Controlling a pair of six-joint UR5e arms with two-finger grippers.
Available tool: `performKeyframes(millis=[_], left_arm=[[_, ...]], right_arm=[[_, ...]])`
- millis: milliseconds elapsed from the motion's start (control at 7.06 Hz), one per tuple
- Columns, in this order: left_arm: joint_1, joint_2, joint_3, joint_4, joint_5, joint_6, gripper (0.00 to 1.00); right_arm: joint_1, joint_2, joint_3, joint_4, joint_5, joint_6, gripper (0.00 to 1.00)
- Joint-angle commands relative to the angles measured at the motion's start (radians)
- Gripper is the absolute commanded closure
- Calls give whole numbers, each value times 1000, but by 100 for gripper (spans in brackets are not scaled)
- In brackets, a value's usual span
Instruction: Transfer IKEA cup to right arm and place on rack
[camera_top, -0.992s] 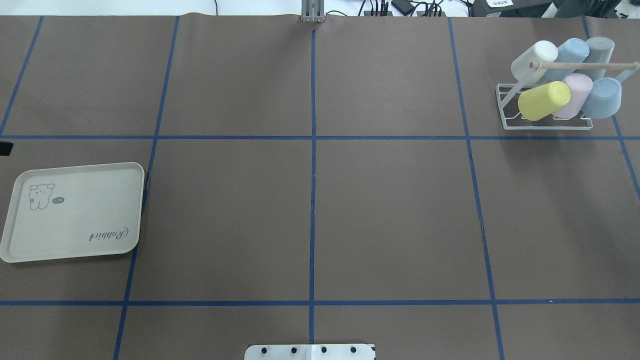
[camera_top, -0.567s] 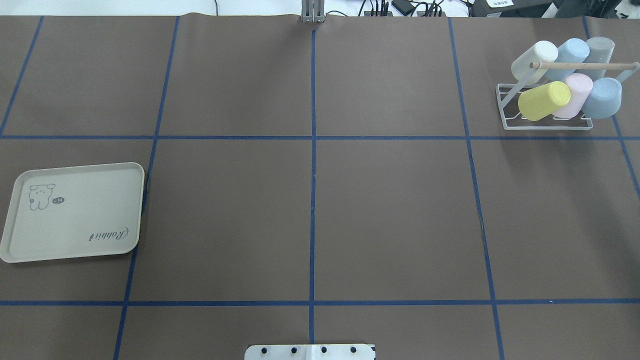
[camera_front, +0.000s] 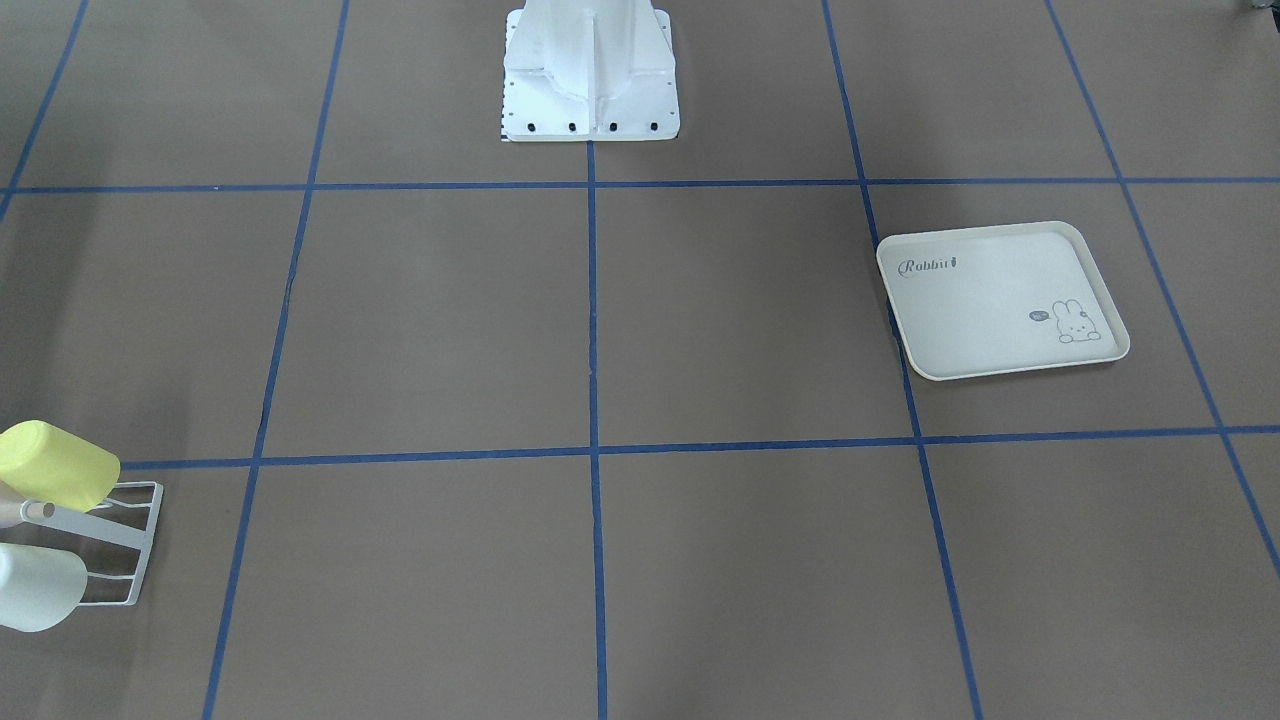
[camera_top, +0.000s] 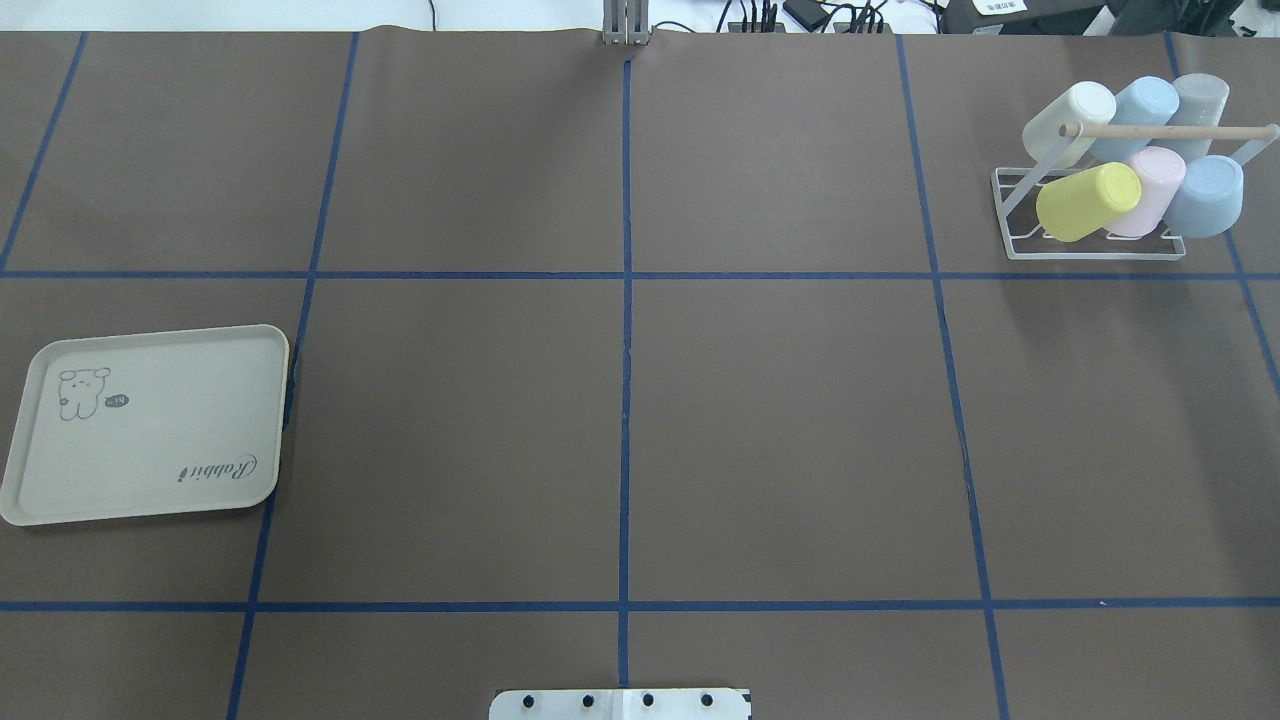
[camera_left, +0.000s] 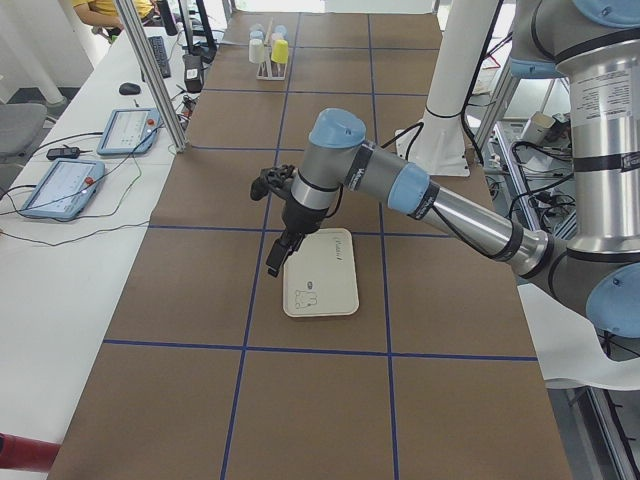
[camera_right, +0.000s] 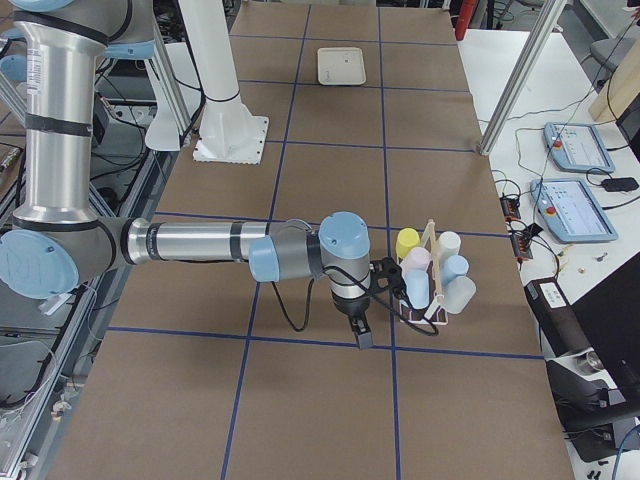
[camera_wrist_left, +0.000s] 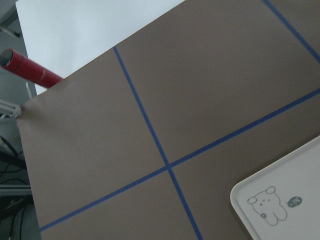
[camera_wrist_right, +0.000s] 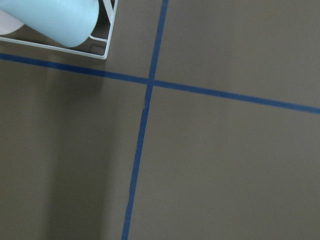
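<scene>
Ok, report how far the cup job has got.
Looks finished. Six cups sit on the rack, none on the tray. In hand: nothing, no cup shows at the left gripper near the tray or the right gripper beside the rack. Left: no loose cup visible.

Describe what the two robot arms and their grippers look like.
The left arm and the right arm are alike: silver-grey tubes linked by rounded joints with light-blue caps. Each ends in a black two-finger gripper, the left gripper and the right gripper. A black cable loops under the right arm's wrist.
</scene>
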Motion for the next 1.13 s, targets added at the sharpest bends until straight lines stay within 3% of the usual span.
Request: performKeyframes(millis=[0,283,567,992], left_arm=[[-33,5,133,26,-10,4,0],[-81,60,124,20,-17,6,0],[-86,146,78,-14,-148,29,0],[-87,185,70,-58,-153,98,0]], right_arm=[[7,6,7,-191,-84,29,0],[6,-25,39,-164,-93,23,0],[-2,-23,34,-104,-86,29,0],[-14,-28,31,-79,-58,27,0]])
